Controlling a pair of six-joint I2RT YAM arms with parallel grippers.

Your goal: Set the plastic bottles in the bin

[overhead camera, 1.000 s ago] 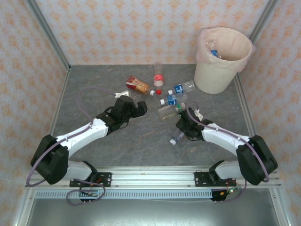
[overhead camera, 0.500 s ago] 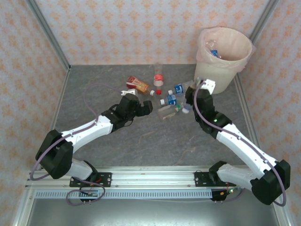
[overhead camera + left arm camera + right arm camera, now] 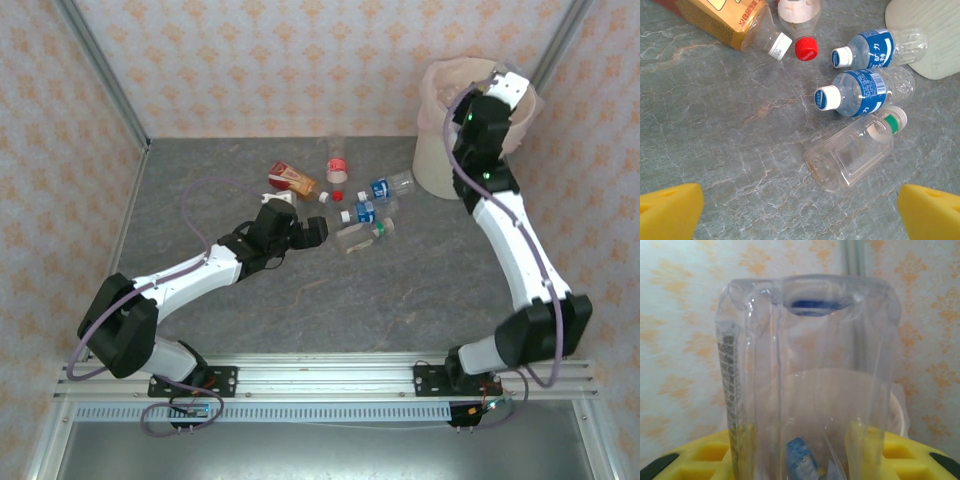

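Right tool point(image 3: 503, 92) swung above bin point(image 3: 432, 160); gripped bottle point(image 3: 810, 365) partly cropped.

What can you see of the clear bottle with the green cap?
The bottle is clear plastic with a squarish, panelled body, no label and a green-and-white cap. It looks empty. It lies on its side on the grey table, with its base toward the left wrist camera and its cap pointing away to the right. Its cap end lies against, or very close to, a blue-labelled bottle. Nothing grips it.
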